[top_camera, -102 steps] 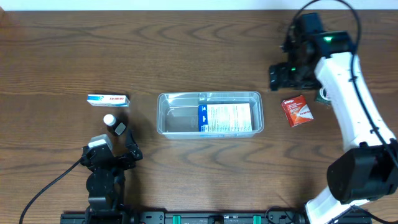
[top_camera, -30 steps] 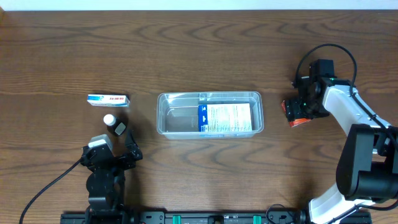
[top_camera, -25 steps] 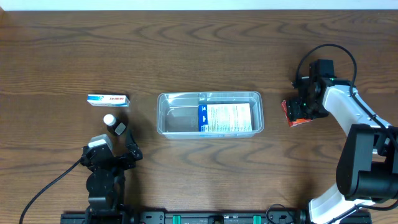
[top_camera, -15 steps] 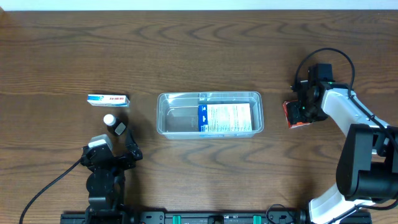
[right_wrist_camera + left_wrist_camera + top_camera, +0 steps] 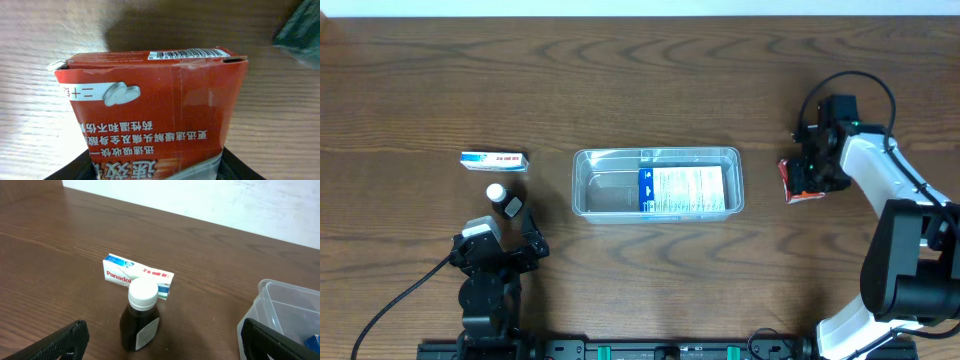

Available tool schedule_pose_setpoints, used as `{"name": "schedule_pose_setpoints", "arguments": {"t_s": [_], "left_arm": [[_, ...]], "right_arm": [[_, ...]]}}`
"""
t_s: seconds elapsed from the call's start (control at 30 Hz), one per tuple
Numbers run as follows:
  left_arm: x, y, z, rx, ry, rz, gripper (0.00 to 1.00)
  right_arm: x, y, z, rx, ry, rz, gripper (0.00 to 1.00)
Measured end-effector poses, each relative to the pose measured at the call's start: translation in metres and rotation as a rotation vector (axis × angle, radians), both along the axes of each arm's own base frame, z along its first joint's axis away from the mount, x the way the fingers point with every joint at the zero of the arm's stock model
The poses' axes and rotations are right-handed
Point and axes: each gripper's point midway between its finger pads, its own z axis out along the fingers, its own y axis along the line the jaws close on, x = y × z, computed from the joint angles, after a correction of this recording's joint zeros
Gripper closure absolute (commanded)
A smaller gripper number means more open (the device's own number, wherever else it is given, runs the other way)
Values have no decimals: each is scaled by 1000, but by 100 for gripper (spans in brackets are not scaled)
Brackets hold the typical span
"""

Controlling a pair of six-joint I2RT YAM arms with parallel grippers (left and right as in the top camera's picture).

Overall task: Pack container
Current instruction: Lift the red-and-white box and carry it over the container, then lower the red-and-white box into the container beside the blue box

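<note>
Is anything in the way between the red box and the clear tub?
No. Only bare table lies between the red box and the container. Inside, a blue-and-white pack fills the right part; the left part is free.

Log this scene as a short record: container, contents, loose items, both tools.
container: clear tub, mid-scene
contents: one blue-and-white box, right half
left of container: Panadol box; dark bottle, white cap, upright
right of container: red box
left tool: open, empty, near the dark bottle
right tool: shut on the red box
</note>
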Motion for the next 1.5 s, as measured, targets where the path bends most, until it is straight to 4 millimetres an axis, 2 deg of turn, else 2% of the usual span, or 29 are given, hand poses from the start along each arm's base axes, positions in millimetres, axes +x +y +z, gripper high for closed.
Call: {"name": "schedule_pose_setpoints", "arguments": {"t_s": [0.17,0.33,0.6,0.7,0.77,0.97,1.1,1.27,1.5], "left_arm": [[0,0,0,0,0,0,2],[0,0,0,0,0,0,2],[0,0,0,0,0,0,2],[0,0,0,0,0,0,2],[0,0,0,0,0,0,2],[0,0,0,0,0,0,2],[0,0,0,0,0,0,2],[0,0,0,0,0,0,2],[0,0,0,0,0,0,2]], "right_arm": [[9,6,27,34,8,-17,57],[26,29,66,106,-23,0,57],[52,100,145,286,-134,115,58],[49,132,169,354,-148,162,58],[43,151,177,388,-137,188,58],[9,198,177,426,-38,251,54],[-8,215,173,378,2,259,54],[-18,217,155,263,27,201,57],[-19,205,109,139,30,74,61]]}}
